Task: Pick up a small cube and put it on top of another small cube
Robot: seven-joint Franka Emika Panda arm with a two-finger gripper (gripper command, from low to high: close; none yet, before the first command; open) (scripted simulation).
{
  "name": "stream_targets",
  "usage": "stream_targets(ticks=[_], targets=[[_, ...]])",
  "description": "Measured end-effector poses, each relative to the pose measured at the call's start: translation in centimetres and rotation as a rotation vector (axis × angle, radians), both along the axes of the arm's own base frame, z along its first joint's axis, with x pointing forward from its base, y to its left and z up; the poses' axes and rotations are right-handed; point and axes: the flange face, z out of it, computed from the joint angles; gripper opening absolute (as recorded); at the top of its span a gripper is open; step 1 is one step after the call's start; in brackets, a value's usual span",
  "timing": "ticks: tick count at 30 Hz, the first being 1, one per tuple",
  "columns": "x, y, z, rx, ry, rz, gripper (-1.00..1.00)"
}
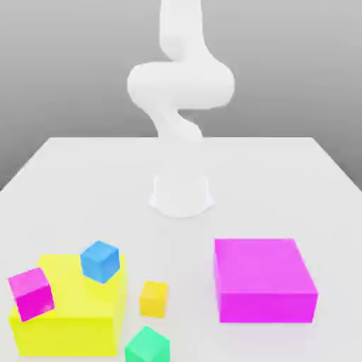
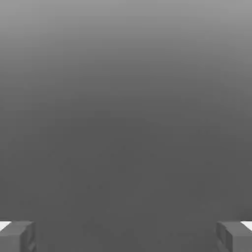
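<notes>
Several small cubes lie near the front of the white table [image 1: 85, 170]. A blue cube [image 1: 100, 261] and a magenta cube [image 1: 31, 293] rest on a large yellow block [image 1: 67, 318]. A small yellow cube [image 1: 153, 298] sits on the table beside that block, and a green cube [image 1: 147, 347] lies at the front edge. In the hand view my gripper [image 2: 126, 236] is open, its two grey fingertips [image 2: 17, 236] far apart with nothing between them, facing plain grey background. The white arm [image 1: 180, 85] rises from its base at the table's middle.
A large magenta block [image 1: 263, 278] stands at the exterior view's right front. The arm's round base [image 1: 181, 194] sits mid-table. Bare table surface lies between the two large blocks and along the back.
</notes>
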Motion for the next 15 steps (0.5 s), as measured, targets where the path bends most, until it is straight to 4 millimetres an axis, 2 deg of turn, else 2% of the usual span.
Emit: stream_targets(ticks=[4, 8, 12, 15], targets=[[5.0, -0.7, -6.3, -0.020, 0.105, 0.137, 0.00], [8.8, -1.0, -13.0, -0.044, 0.199, 0.261, 0.00], [11.6, -1.1, -20.0, -0.079, 0.287, 0.378, 0.00], [12.9, -1.2, -25.4, -0.112, 0.351, 0.461, 0.00]])
